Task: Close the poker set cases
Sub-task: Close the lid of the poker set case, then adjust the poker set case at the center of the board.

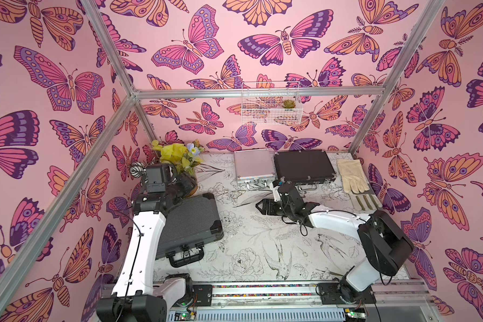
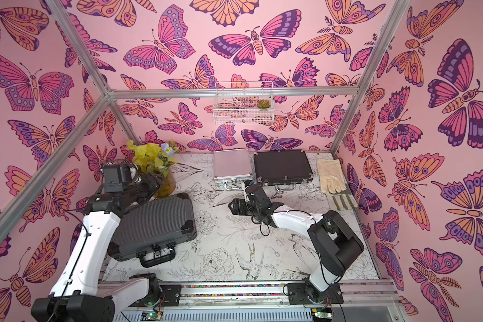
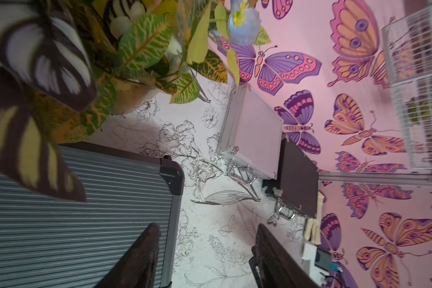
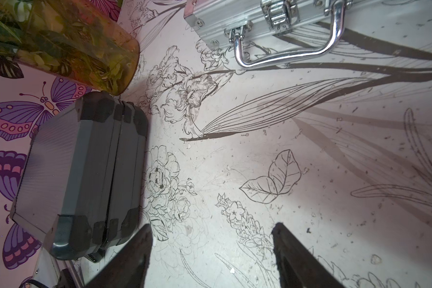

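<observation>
Three cases look lid-down | ribbed case (image 1: 190, 223) just beside vase (image 2: 166, 185); silver case (image 1: 253, 166), trimmed black case (image 1: 303, 166) right beside it | left gripper (image 3: 206, 225) near vase, right gripper (image 4: 213, 225) farther off, both spread, empty | I'd check latches next (can't confirm them).

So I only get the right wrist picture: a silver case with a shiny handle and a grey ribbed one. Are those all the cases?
Observer: No, there's a third. A black metal-trimmed case lies right beside the silver case, its lid flat.
Operator: Anything on the far side of that one?
Observer: Yes, a cream glove lies there, close to the wall.
Operator: And where's the other arm?
Observer: The left gripper hangs over the ribbed case at its far corner by the plant, jaws apart and holding nothing.
</observation>
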`<move>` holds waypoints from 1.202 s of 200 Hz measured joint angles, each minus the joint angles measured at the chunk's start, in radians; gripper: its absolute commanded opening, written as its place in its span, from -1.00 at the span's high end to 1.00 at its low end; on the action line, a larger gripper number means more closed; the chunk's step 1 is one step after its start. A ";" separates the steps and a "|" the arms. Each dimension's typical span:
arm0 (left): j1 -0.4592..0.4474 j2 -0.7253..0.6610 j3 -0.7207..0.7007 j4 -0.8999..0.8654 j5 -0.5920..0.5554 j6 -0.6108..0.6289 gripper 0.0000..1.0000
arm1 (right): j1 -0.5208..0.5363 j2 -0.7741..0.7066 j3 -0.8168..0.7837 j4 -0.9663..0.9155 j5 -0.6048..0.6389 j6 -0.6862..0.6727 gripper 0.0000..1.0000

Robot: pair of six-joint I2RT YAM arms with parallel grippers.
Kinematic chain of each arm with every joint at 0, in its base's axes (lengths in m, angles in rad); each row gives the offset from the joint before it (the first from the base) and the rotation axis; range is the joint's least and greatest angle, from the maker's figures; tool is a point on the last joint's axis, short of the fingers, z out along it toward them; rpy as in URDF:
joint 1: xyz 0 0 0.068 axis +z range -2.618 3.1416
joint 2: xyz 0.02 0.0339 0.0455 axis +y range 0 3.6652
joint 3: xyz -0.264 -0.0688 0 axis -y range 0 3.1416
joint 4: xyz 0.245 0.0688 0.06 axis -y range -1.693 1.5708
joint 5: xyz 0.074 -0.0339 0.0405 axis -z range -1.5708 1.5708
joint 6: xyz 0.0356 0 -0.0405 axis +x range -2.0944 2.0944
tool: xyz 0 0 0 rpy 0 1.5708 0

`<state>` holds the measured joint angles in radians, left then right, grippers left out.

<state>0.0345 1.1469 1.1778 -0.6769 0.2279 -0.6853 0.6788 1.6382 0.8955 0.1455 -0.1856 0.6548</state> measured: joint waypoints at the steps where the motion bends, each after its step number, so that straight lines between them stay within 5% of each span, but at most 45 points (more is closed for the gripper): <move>1: -0.005 0.001 -0.002 -0.003 -0.003 0.004 -0.24 | 0.000 0.001 0.000 0.000 0.000 0.000 -0.53; 47: -0.142 0.017 -0.093 -0.061 -0.119 0.072 -0.24 | 0.000 0.018 0.000 0.002 -0.020 0.003 -0.50; 116: -0.166 0.060 -0.198 -0.078 -0.176 0.071 -0.31 | 0.060 0.073 0.061 0.006 -0.093 -0.002 -0.41; 163: -0.126 0.058 -0.233 -0.087 -0.184 0.060 -0.38 | 0.210 0.116 0.096 0.069 -0.135 -0.010 -0.23; 240: -0.085 0.148 -0.138 -0.071 -0.203 0.089 -0.40 | 0.471 0.137 0.038 0.170 0.016 -0.054 -0.15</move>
<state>-0.0505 1.2945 1.0397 -0.7475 0.0254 -0.5961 1.1500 1.7748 0.9337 0.3157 -0.1696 0.6006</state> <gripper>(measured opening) 0.697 0.573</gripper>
